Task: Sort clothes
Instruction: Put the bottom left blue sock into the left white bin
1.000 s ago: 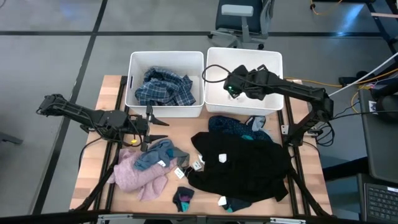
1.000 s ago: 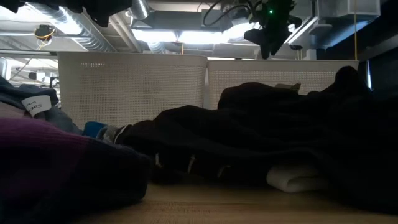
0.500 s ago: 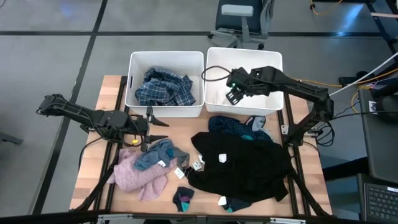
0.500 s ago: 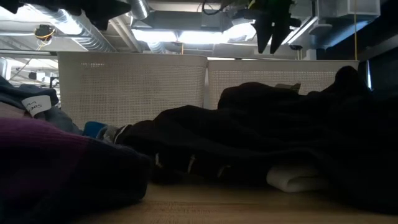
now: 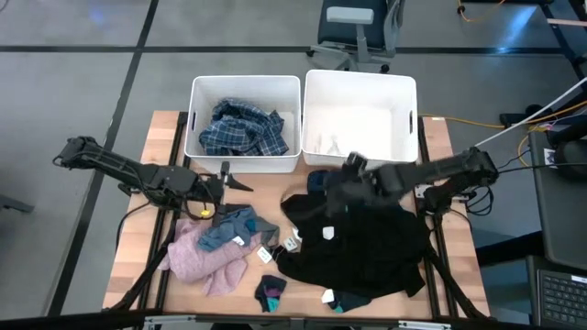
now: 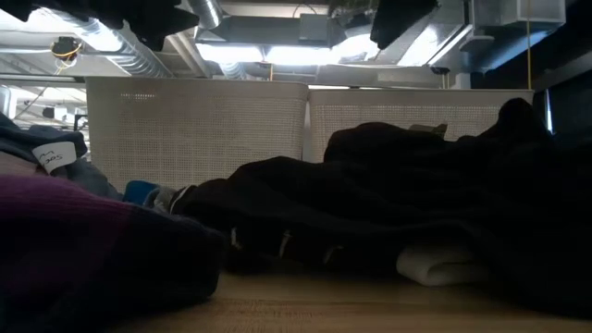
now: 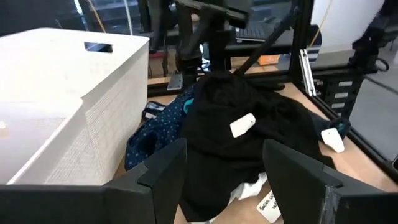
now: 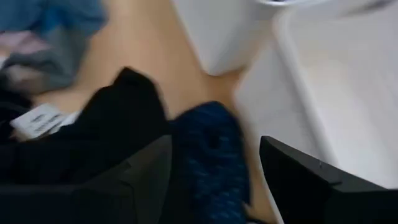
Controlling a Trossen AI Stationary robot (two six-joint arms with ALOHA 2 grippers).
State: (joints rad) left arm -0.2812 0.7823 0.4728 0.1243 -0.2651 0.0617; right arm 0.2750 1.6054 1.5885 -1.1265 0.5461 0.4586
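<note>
Table [image 5: 147, 147] — navy dotted cloth [image 5: 353, 188] half-hidden

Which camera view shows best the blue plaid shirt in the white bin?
The high view: the blue plaid shirt lies crumpled in the left white plastic bin, seen whole from above. The low and left wrist views show only bin walls; the right wrist view misses it.

Black garment [image 7: 249, 124] beside white bin [image 7: 62, 112]
</note>
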